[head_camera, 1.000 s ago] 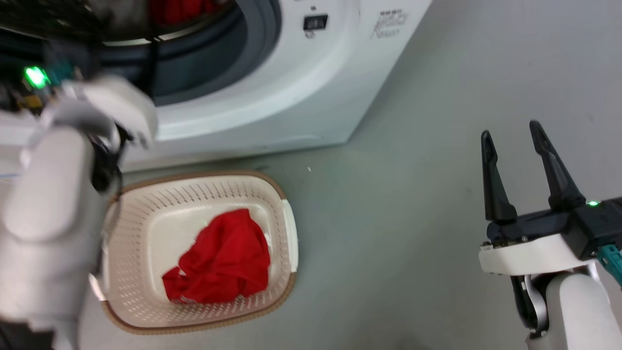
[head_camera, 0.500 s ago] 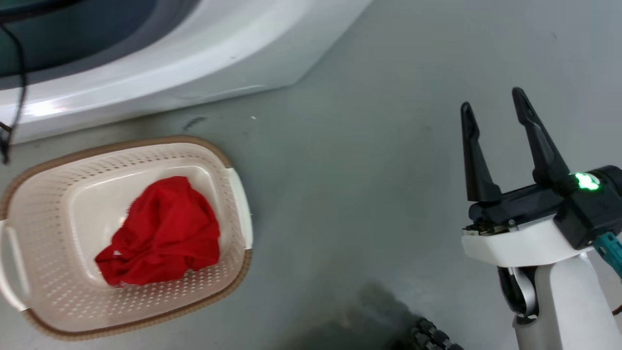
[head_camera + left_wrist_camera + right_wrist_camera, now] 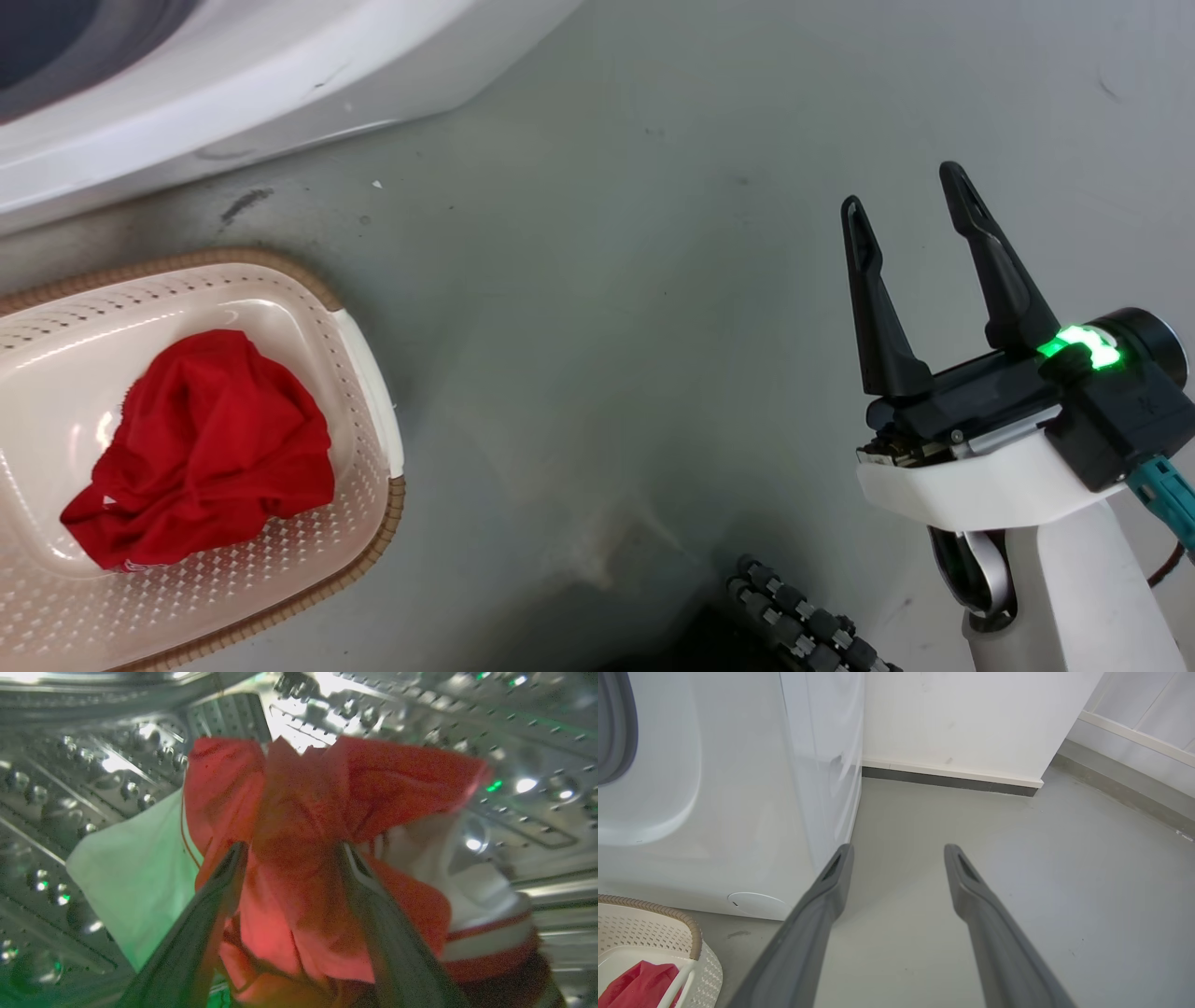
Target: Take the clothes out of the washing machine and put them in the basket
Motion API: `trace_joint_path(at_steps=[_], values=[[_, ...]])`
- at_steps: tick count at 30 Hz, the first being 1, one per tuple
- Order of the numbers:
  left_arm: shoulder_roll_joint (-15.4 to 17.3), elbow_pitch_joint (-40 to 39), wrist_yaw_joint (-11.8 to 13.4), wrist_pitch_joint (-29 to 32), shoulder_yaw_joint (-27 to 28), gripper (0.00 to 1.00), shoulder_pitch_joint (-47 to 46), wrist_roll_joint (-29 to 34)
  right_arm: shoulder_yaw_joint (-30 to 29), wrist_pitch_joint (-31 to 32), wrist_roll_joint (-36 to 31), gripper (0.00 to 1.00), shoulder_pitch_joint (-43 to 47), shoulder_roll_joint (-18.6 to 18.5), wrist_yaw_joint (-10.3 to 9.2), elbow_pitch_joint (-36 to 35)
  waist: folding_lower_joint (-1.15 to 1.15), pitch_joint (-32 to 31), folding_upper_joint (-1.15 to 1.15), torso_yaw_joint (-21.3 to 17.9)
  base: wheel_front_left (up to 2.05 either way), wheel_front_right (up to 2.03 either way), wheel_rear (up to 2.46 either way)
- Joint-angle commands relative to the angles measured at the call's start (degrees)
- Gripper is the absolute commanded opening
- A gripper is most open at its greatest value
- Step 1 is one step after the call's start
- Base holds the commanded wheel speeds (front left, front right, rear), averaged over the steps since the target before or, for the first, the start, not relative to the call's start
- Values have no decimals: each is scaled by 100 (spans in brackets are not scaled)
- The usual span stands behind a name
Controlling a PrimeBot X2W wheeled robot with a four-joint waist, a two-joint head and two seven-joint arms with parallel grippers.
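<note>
From the head view we see the basket (image 3: 215, 254) on the grey floor (image 3: 607, 327), at the near left, just in front of the washer (image 3: 233, 84). One crumpled red garment (image 3: 205, 439) lies in it. A small white mark on the garment's near edge is too small for us to read.

The right gripper (image 3: 903, 185) hangs over bare floor, well to the right of the basket. Its jaws are spread wide with nothing between them, and a green light (image 3: 1078, 341) glows on its wrist. A black ribbed part (image 3: 794, 625) sits at the near edge.

The left wrist view takes us inside the steel drum (image 3: 514, 728). There the left gripper (image 3: 294, 849) has its fingers (image 3: 219, 896) spread apart on either side of a fold of the clothes (image 3: 303, 812), a bunched red heap. To the right of the heap we make out a white panel with red stripes (image 3: 481, 914), and to the left a pale cloth (image 3: 135, 882) tinted green. The picture is blurred and we can read no print.

The right wrist view adds the room. We see the washer's (image 3: 738, 788) front and side, a white wall (image 3: 962, 718) with a dark skirting beyond it, and the basket's (image 3: 691, 933) corner with the red garment (image 3: 635, 984) at the near left. The right gripper's (image 3: 899, 847) open fingers point at the floor beside the washer.
</note>
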Motion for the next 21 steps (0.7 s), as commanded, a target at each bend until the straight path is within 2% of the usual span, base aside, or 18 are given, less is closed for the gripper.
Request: trace_joint_path(at_steps=[1, 10, 18, 20, 21], values=[[9, 59, 42, 59, -28, 100, -50, 20, 21, -12, 41, 100, -113, 12, -6, -35, -1, 67, 0, -54, 0, 0, 0], [252, 170, 208, 198, -115, 100, -188, 144, 171, -11, 168, 100, -30, 13, -6, -131, -1, 215, 0, -263, 0, 0, 0], [286, 224, 287, 226, -208, 100, -91, 149, 138, -11, 96, 100, 106, 13, -6, -229, -1, 306, 0, -241, 0, 0, 0], [279, 238, 278, 219, -224, 0, -53, 120, 127, -11, 104, 100, 126, 13, -6, -242, -1, 316, 0, -233, 0, 0, 0], [276, 240, 271, 209, -233, 0, -45, 115, 126, -11, 99, 100, 133, 13, -6, -243, -1, 320, 0, -230, 0, 0, 0]])
